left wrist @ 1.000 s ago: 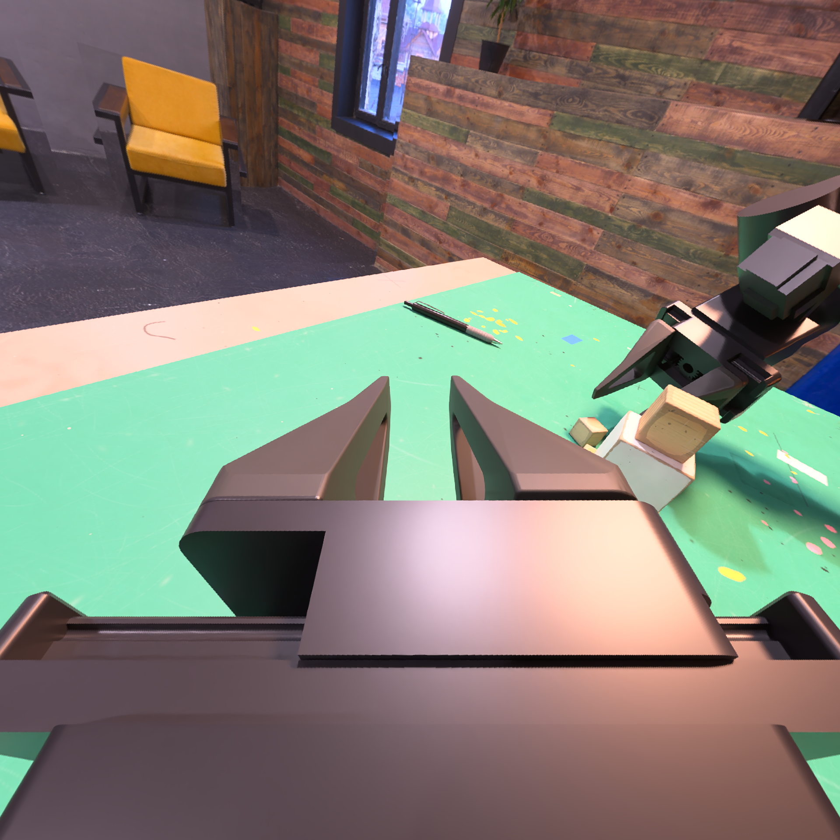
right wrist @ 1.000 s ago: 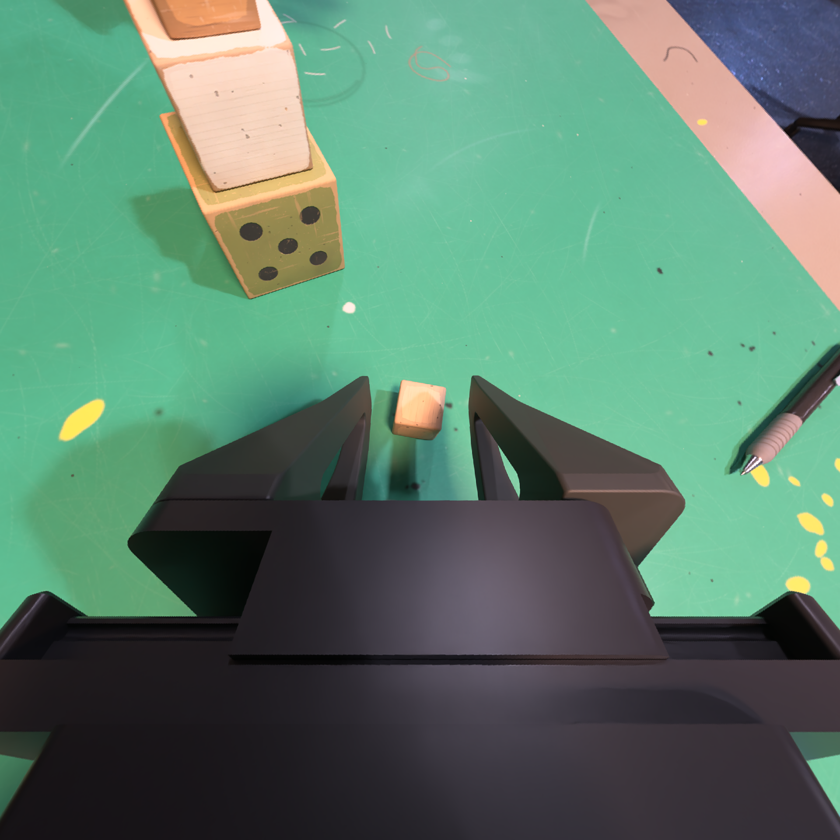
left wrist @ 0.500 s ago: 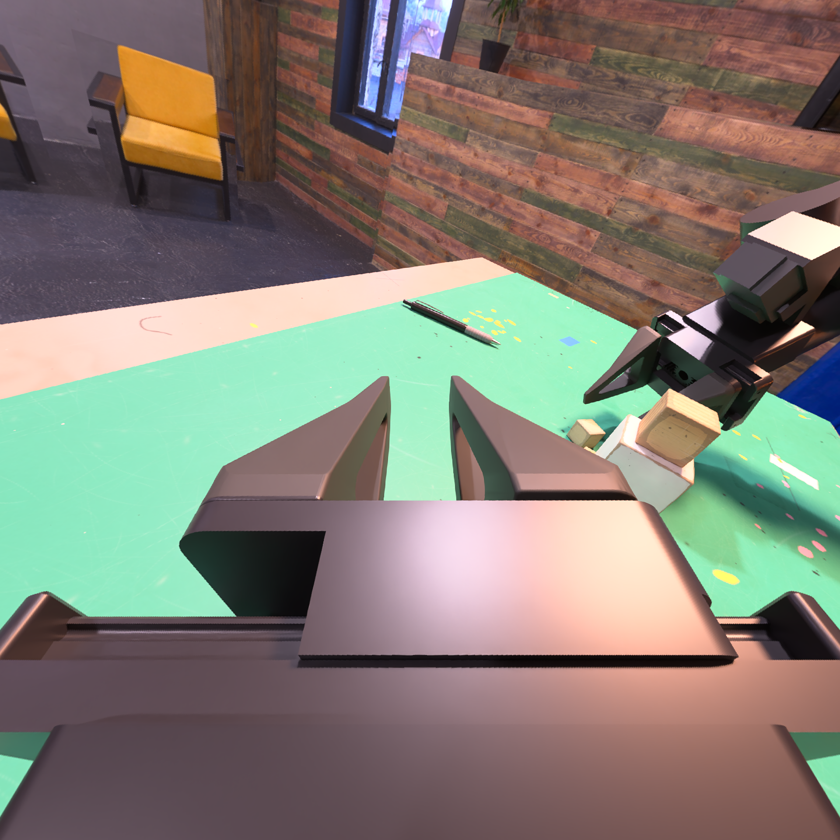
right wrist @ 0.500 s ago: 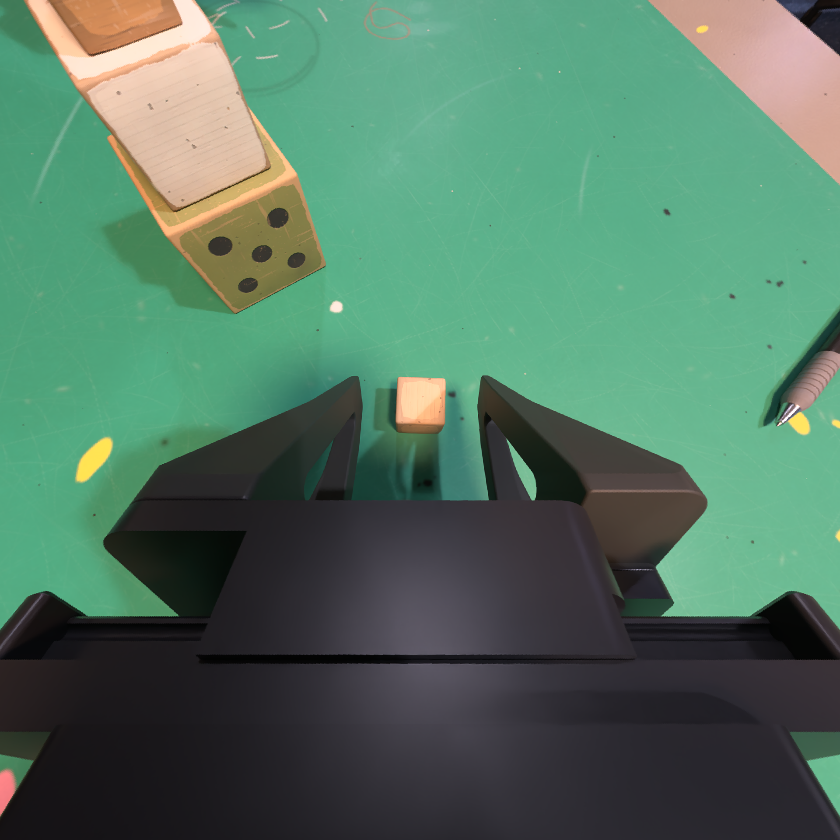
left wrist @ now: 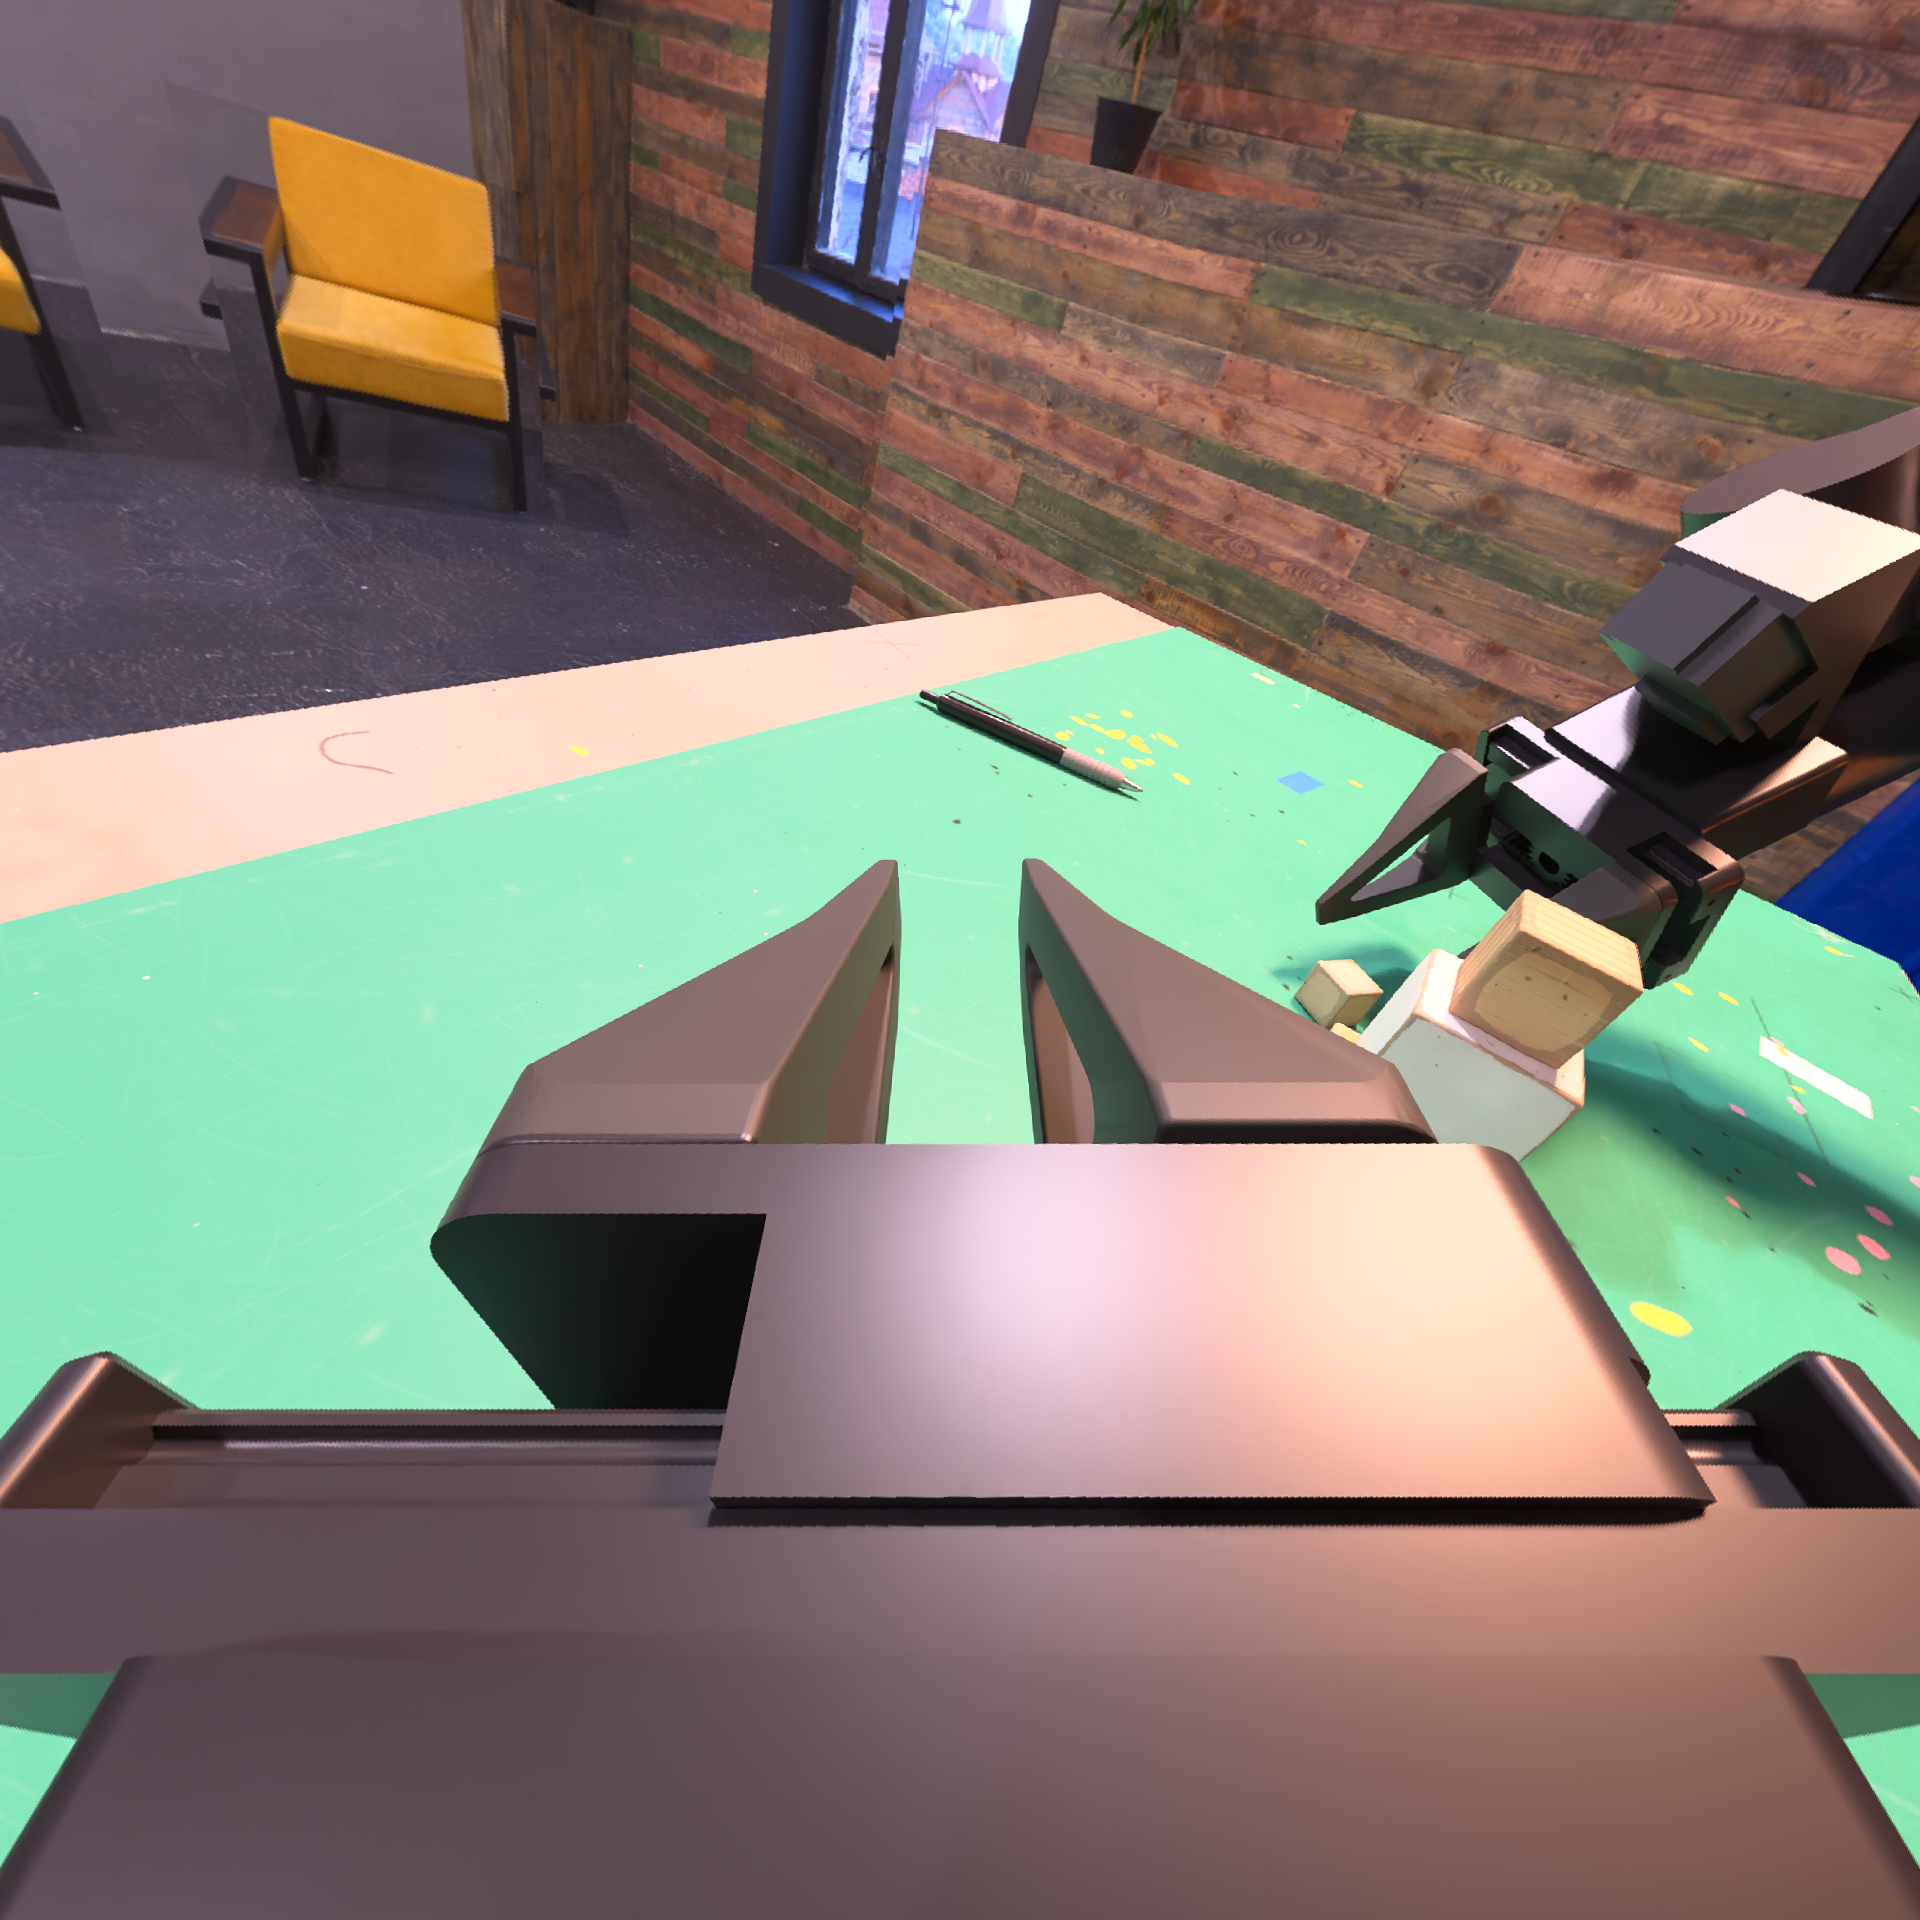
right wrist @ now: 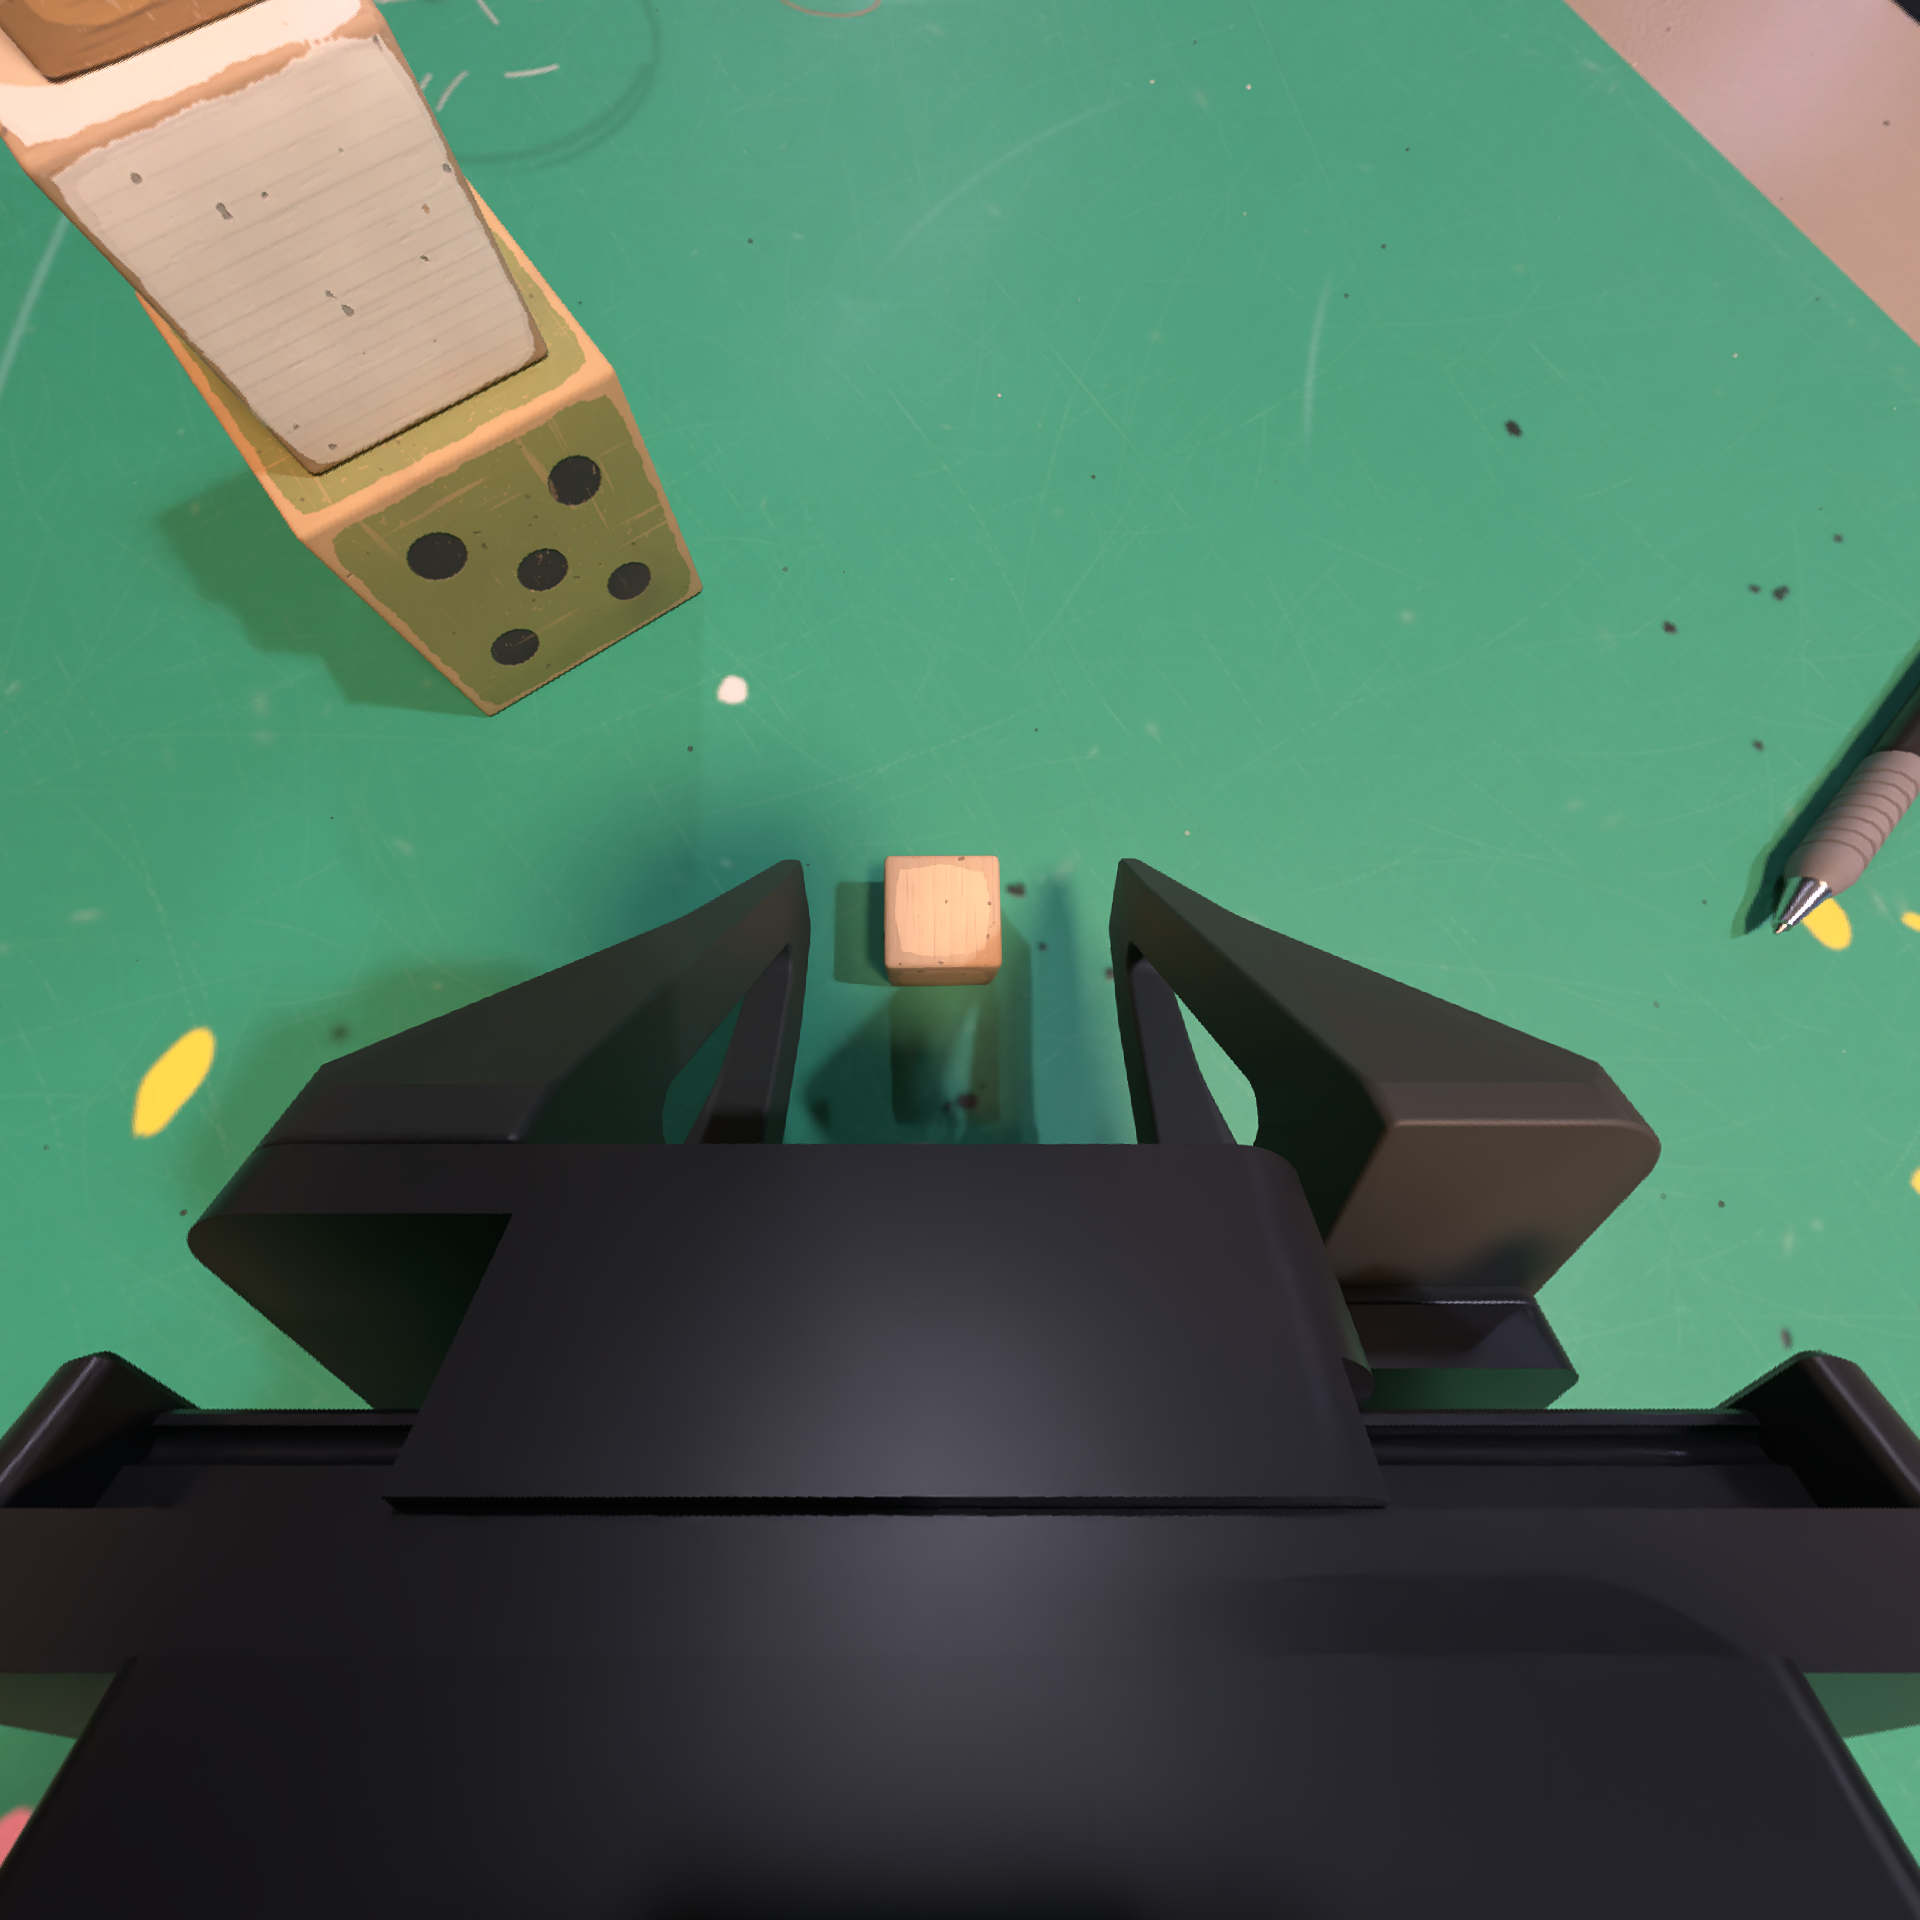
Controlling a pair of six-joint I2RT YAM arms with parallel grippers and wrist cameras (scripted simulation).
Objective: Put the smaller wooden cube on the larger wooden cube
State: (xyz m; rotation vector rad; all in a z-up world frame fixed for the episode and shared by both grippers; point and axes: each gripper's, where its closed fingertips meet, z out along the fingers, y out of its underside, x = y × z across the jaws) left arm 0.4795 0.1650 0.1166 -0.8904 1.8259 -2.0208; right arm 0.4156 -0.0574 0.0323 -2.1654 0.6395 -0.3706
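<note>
The smaller wooden cube [right wrist: 941, 920] lies on the green mat, between the fingers of my right gripper [right wrist: 961, 894] and touching neither. The right gripper is open and empty, just above the mat. The larger wooden cube [right wrist: 114, 26] tops a stack at the upper left, on a white block [right wrist: 301, 249] that sits on an olive die [right wrist: 520, 561]. In the left wrist view the small cube [left wrist: 1340, 987] lies beside the stack, the larger cube [left wrist: 1548, 982] sits tilted on the white block [left wrist: 1475, 1081], and the right gripper [left wrist: 1351, 904] hangs over them. My left gripper [left wrist: 960, 883] hovers over bare mat, empty, its jaws a narrow gap apart.
A pen [right wrist: 1860, 821] lies on the mat to the right of my right gripper; it also shows in the left wrist view [left wrist: 1029, 740] near the far edge. A bare tan strip of table [left wrist: 312, 769] runs past the mat. A wooden wall and yellow chairs stand beyond.
My right gripper has opened wider and come lower and closer to the small cube, which now sits square between its fingers. The left gripper has barely moved.
</note>
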